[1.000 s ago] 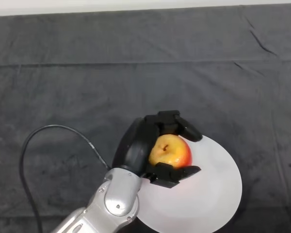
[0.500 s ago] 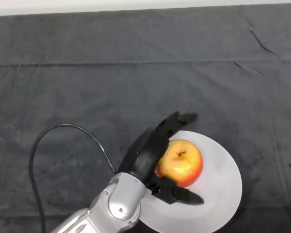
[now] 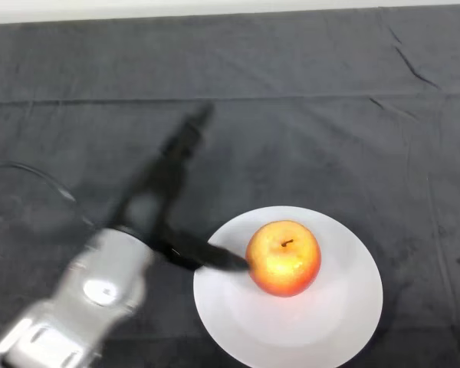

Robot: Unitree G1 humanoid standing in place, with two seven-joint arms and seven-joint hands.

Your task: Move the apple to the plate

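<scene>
The apple (image 3: 284,258) sits on the white plate (image 3: 345,322), a little toward the plate's far edge, with its stem end up. It rests on its own and stands steady, so the plate is carrying it and nothing else needs to hold it. The left hand (image 3: 159,198) is off to the left of the plate, over the dark cloth (image 3: 330,115) that covers the table. The hand is spread wide open. Its fingers (image 3: 190,134) point up toward the far edge of the table, and its thumb (image 3: 207,256) sticks out to the right, over the plate's left rim, with its tip very close to the apple. I cannot tell if the tip touches the apple or just stops beside it. The hand holds nothing. I think the job looks done, because the apple is where it should be and the open hand has let go. The apple is round and shiny. It is red and orange low down and on its sides, and yellow near the top, with a short dark stem in a little dip. It looks whole and smooth, with no bruise that I can see.
</scene>
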